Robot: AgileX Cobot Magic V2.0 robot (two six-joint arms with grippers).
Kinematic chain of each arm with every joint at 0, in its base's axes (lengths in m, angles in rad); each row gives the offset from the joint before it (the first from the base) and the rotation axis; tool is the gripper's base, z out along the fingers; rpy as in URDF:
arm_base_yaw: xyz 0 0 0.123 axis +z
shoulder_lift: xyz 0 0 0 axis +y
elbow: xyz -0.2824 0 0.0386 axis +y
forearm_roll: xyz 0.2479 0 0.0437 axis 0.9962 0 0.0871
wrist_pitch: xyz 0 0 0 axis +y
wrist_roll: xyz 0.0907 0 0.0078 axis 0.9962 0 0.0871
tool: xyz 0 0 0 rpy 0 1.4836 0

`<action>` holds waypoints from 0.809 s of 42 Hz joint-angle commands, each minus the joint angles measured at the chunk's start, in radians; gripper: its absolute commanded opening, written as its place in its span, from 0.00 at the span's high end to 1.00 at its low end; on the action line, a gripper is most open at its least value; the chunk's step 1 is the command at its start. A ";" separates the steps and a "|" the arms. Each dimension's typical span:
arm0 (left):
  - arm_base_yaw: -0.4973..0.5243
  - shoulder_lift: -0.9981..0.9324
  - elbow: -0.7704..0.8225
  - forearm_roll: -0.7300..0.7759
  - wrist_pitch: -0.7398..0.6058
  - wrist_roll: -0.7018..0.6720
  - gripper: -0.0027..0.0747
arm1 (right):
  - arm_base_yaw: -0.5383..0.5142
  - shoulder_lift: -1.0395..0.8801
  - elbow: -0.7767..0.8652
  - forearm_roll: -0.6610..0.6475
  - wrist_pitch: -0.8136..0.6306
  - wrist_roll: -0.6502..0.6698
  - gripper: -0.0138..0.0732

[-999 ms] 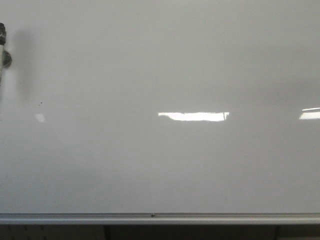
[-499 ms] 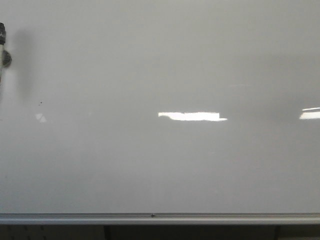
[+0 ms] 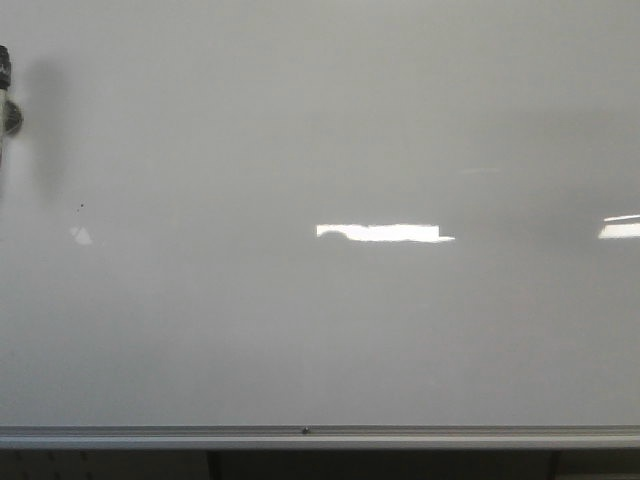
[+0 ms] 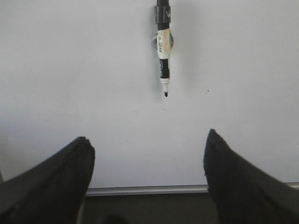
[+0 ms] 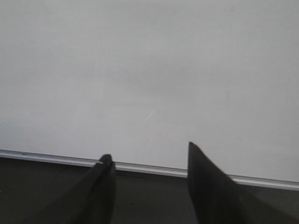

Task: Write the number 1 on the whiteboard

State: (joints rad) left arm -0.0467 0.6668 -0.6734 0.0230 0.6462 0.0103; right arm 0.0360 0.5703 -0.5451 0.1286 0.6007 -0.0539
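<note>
White whiteboard (image 3: 320, 120) bare of any stroke — left tool (image 4: 148, 154) spread and empty facing the marker (image 4: 163, 51), right tool (image 5: 148, 156) spread too — grasping comes next.

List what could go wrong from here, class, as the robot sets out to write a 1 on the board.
1. The marker hangs uncapped on the whiteboard; a careless grasp could smear ink or knock it loose.
2. Both end effectors, left and right, are open and empty, so nothing can be written yet.
3. Glare may hide a thin stroke.
</note>
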 commanded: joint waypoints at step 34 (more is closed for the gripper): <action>-0.061 0.767 -0.355 -0.023 -0.238 -0.010 0.36 | -0.004 0.009 -0.023 -0.009 -0.065 -0.003 0.39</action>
State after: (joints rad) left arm -0.1052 1.4223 -0.9801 0.0121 0.5097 0.0103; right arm 0.0360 0.5703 -0.5451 0.1286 0.6007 -0.0539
